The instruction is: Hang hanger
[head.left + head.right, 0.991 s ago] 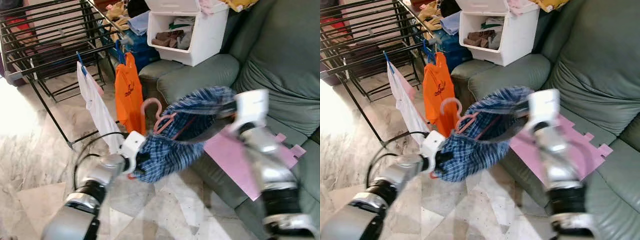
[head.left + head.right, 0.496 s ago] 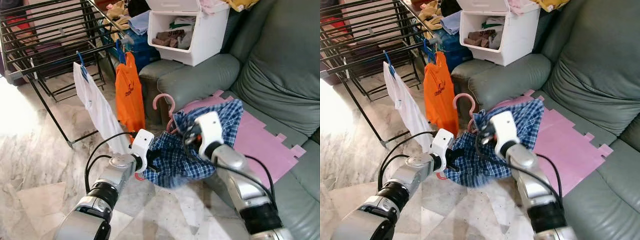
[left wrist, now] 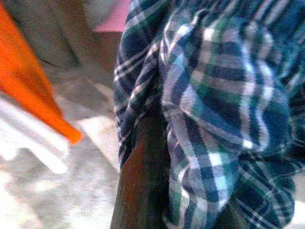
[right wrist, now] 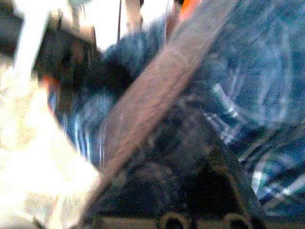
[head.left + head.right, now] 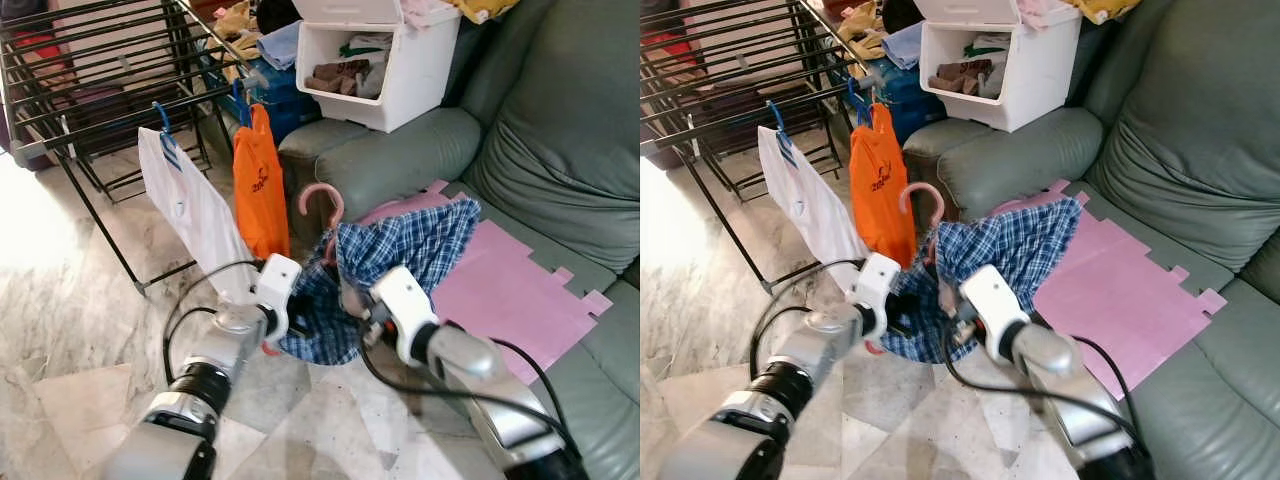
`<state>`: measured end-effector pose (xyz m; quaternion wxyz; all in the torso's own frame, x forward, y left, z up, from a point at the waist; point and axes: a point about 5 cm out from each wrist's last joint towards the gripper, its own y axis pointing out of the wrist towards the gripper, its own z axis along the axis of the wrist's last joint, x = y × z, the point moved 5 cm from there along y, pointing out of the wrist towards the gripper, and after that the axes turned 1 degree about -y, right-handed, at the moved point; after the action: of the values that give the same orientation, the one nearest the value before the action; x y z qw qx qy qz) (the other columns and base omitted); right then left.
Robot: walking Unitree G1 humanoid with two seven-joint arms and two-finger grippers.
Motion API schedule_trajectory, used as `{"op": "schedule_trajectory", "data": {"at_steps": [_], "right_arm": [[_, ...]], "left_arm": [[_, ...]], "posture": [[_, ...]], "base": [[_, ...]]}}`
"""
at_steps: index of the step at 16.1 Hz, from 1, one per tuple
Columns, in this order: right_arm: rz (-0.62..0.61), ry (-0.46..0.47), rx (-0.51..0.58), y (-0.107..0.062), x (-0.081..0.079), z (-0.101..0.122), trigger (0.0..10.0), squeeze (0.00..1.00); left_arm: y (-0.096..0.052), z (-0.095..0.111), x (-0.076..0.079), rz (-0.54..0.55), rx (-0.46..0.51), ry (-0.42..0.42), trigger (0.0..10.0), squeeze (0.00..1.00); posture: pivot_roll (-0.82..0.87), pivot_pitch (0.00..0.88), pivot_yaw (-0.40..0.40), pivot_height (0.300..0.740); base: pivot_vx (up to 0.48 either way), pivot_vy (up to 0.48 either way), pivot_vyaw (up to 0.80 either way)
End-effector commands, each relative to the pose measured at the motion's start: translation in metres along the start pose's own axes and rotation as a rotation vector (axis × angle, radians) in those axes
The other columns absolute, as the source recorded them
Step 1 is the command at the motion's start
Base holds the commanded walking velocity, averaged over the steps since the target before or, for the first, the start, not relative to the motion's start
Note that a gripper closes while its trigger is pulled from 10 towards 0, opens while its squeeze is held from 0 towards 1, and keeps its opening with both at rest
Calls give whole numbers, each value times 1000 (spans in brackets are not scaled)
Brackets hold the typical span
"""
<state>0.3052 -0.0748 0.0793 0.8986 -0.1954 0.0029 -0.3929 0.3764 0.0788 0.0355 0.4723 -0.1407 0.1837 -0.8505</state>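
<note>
Left pincer [image 5: 296, 322]: at the lower left edge of the plaid shorts [image 5: 400, 250], buried in the cloth; whether its fingers are apart or together cannot be told. The left wrist view shows folds of blue, green and white check close against a dark reddish bar.

Right pincer [image 5: 358, 318]: just beside the left one, pushed into the same bundle from the right; its finger state cannot be told either. Its wrist view is blurred, with a pinkish-brown bar crossing in front of the plaid.

Hanger [image 5: 322, 203]: pink, its hook standing upright above the shorts, free of any rail. It is held in mid-air between the two arms, in front of the sofa arm and to the right of the drying rack. Its lower part is hidden under the shorts.

Plaid shorts: draped over the hanger, bunched low between the pincers, their upper right end spread toward the pink mat [image 5: 500, 285].

Pink mat: flat on the sofa [image 5: 560, 150] seat, with notched edges.

Orange garment [image 5: 258, 185]: hanging from a blue hanger on the drying rack [image 5: 90, 70], near the pink hook.

White garment [image 5: 195, 215]: hanging on the same rack, left of the orange one.

White bin [image 5: 385, 65]: open, holding clothes, behind the sofa arm.

Floor [image 5: 70, 330]: pale marble.
</note>
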Motion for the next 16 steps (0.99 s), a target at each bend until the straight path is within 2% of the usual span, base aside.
{"op": "schedule_trajectory", "data": {"at_steps": [1, 2, 4, 5, 6, 7, 8, 9, 11, 12, 13, 14, 15, 16], "right_arm": [[13, 8, -25, -1, -8, -6, 10000, 1000], [-10, 3, -29, -4, -5, -9, 10000, 1000], [-58, -34, 6, -7, -1, -3, 10000, 1000], [-44, -36, 0, -7, -4, -4, 10000, 1000], [30, -73, -10, -10, -18, -8, 10000, 1000], [60, -83, -19, -12, -24, -11, 10000, 1000], [55, -100, -33, -14, -24, -15, 10000, 1000], [-10, -125, -47, -13, -14, -18, 10000, 1000], [-213, -184, -38, -13, 17, -16, 10000, 1000], [-417, -150, 48, -19, 44, 0, 10000, 1000], [-462, -94, 120, -22, 49, 10, 10000, 1000], [-313, 34, 140, -15, 28, 10, 10000, 1000], [-174, 79, 91, -12, 9, 1, 10000, 1000], [-57, 43, 55, -14, -7, -5, 10000, 1000]], "left_arm": [[-3, 30, -17, 64, 96, 13, 10000, 0], [-5, 34, -25, 89, 108, 33, 10000, 0], [-13, 41, -47, 170, 135, 20, 10000, 0], [-14, 43, -51, 185, 143, 8, 10000, 0], [-16, 49, -55, 201, 161, 23, 10000, 0], [-16, 52, -57, 212, 171, 32, 10000, 0], [-17, 55, -60, 224, 180, 37, 10000, 0], [-18, 57, -62, 233, 185, 36, 10000, 0], [-18, 61, -63, 250, 201, 33, 10000, 0], [-18, 63, -63, 262, 215, 20, 10000, 0], [-17, 64, -62, 261, 220, 12, 10000, 0], [-16, 63, -59, 246, 221, 19, 10000, 0], [-16, 63, -59, 246, 220, 22, 10000, 0], [-15, 63, -59, 246, 218, 24, 10000, 0]], "posture": [[-100, 10, 62, 740], [-102, 10, 61, 740], [-126, 9, 62, 740], [-128, 7, 59, 740], [-128, 8, 58, 740], [-127, 8, 54, 740], [-127, 8, 53, 740], [-128, 9, 49, 740], [-125, 9, 46, 740], [-125, 9, 46, 740], [-126, 9, 48, 740], [-129, 9, 50, 740], [-133, 9, 53, 740], [-136, 9, 55, 740]], "base": [[0, 0, 0], [0, 0, 0], [0, 0, 0], [0, 0, 0], [0, 0, 0], [0, 0, 0], [0, 0, 0], [0, 0, 0], [0, 0, 0], [0, 0, 0], [0, 0, 0], [0, 0, 0], [0, 0, 0], [0, 0, 0]]}}
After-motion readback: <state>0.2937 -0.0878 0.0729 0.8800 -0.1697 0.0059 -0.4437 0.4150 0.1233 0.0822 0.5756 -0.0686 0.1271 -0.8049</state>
